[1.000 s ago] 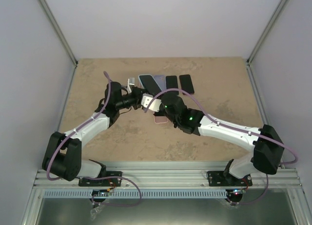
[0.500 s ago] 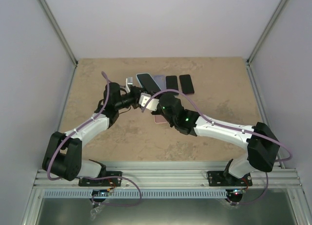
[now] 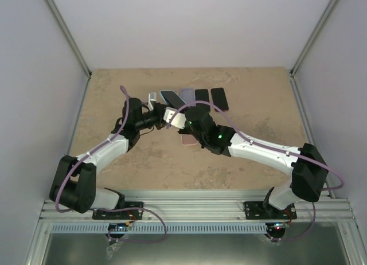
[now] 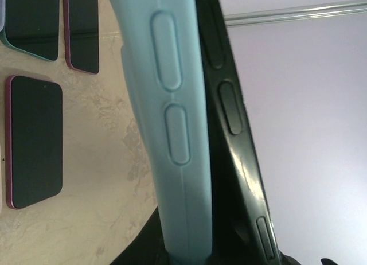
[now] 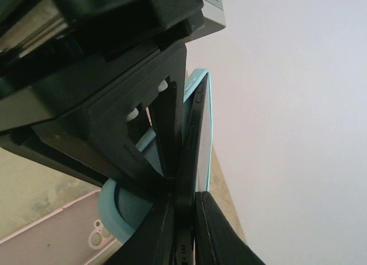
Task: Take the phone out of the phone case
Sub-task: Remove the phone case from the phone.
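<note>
Right pincer (image 5: pixel 182 205) is clenched on the slim black phone (image 4: pixel 229 116), whose smooth rounded edge stands partly out of the pale-blue rubbery case (image 4: pixel 166 104) with raised oval buttons; left pincer (image 4: pixel 189 258) grips that case edge-up above the worktop (image 4: pixel 109 162), mottled beige stone; beyond, a pink-rimmed handset (image 4: pixel 34 141) lies flat, dark glass up
</note>
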